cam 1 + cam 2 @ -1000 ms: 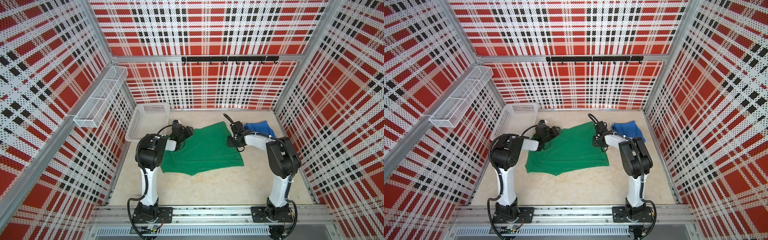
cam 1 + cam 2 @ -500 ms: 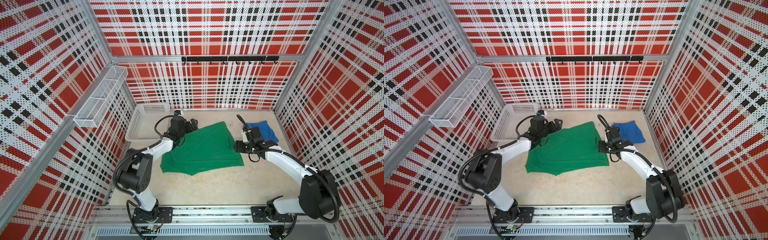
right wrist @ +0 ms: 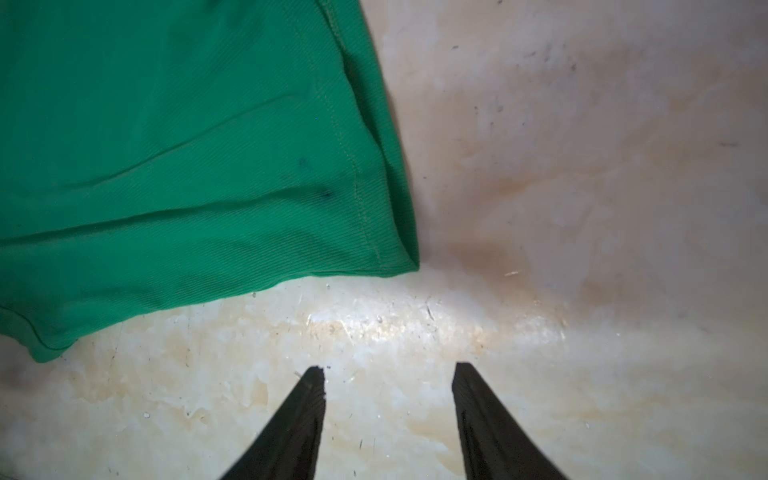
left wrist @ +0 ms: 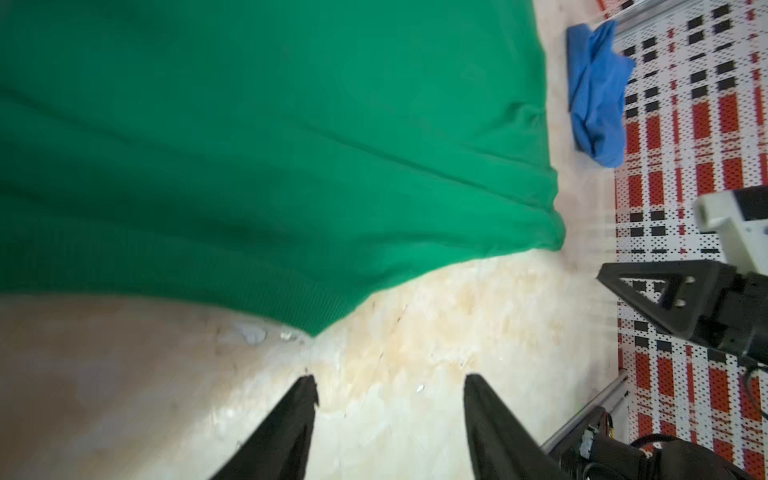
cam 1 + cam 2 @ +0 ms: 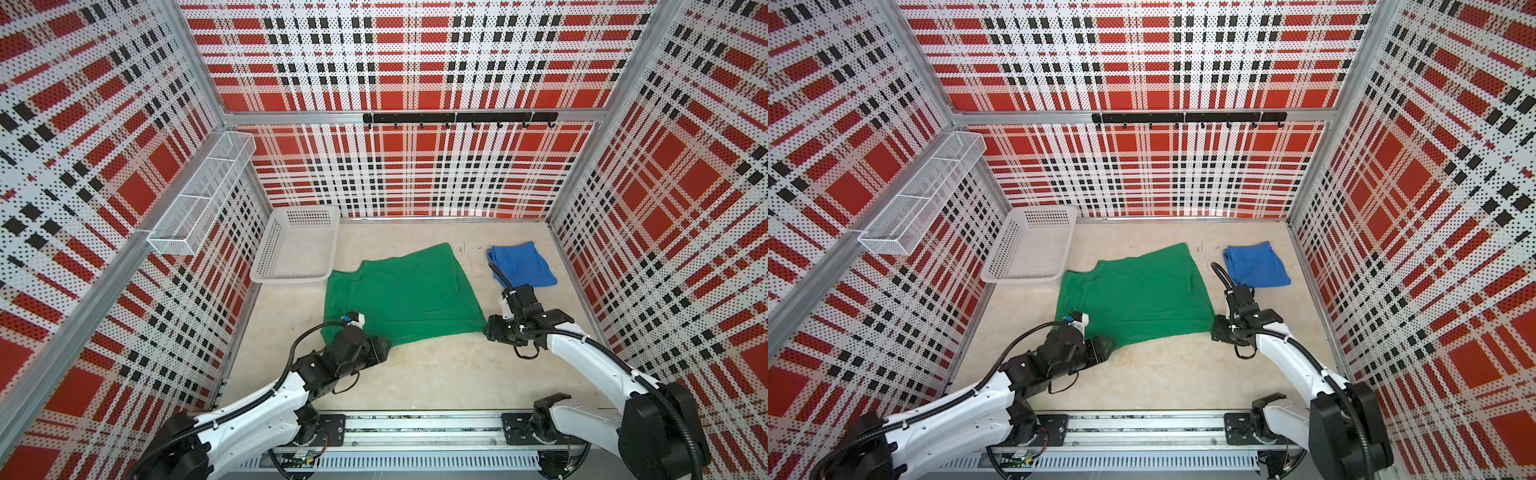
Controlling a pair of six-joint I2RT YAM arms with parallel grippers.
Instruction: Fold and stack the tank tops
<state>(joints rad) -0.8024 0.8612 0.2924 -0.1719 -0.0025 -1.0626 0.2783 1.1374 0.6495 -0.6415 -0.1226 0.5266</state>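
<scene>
**A:** How do the grippers stand?

**B:** The left gripper [image 4: 390,379] has its black jaws moderately parted and holds nothing, over the bare beige tabletop [image 5: 415,374]. The right gripper [image 3: 388,368] is the same, parted and empty.

**A:** And the garments?

**B:** The kelly green fabric tank top [image 5: 399,291] lies spread flat between the two grippers. One pointed corner sits just ahead of the left gripper, and a hem corner is just ahead of the right gripper. Neither corner is touched. The royal blue fabric tank top [image 5: 521,266], folded small, lies beyond the right gripper, apart from the green one.

Left arm [image 5: 266,409] stretches low and forward, left pincer [image 4: 390,380] hanging with jaws parted; right arm [image 5: 590,357] bends inward, right pincer [image 3: 388,368] likewise spread apart.
</scene>
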